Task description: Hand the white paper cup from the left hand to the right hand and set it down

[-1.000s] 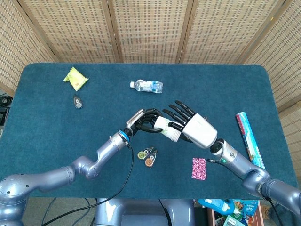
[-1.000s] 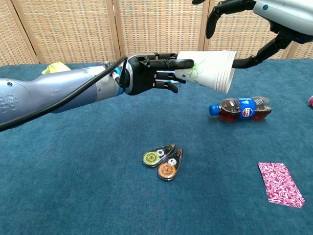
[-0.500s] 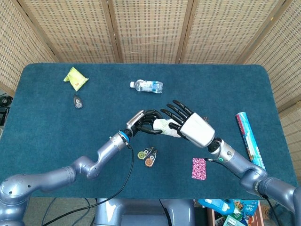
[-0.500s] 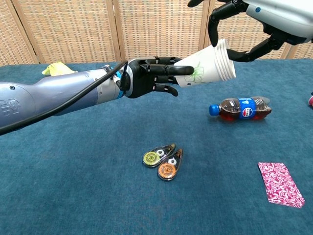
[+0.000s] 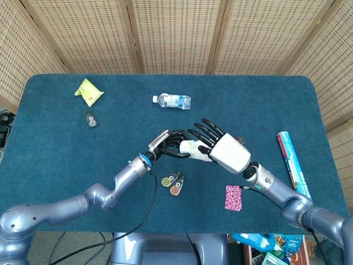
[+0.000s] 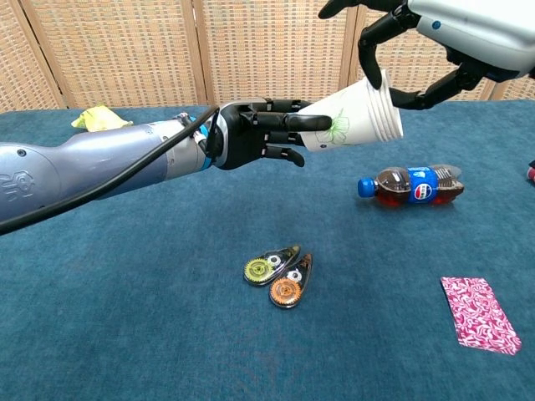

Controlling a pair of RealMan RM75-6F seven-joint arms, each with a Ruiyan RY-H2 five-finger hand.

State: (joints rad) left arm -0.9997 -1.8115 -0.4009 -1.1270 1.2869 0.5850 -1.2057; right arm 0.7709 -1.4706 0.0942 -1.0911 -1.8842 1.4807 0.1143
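Two robot hands meet over a blue cloth table, a white paper cup with a green flower print lying sideways between them in mid-air.

Head view: the left hand clamps the cup's base; the right hand covers its rim, fingers spread. A clear water bottle lies farther back.
Chest view: right fingers curl around the rim, contact unclear. Two round tape dispensers lie nearer, a cola bottle to the right.

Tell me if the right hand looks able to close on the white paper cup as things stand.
Probably yes. The right hand is spread over the wide end of the white paper cup, which sticks out clear of the left hand gripping its narrow end, and nothing sits between them.
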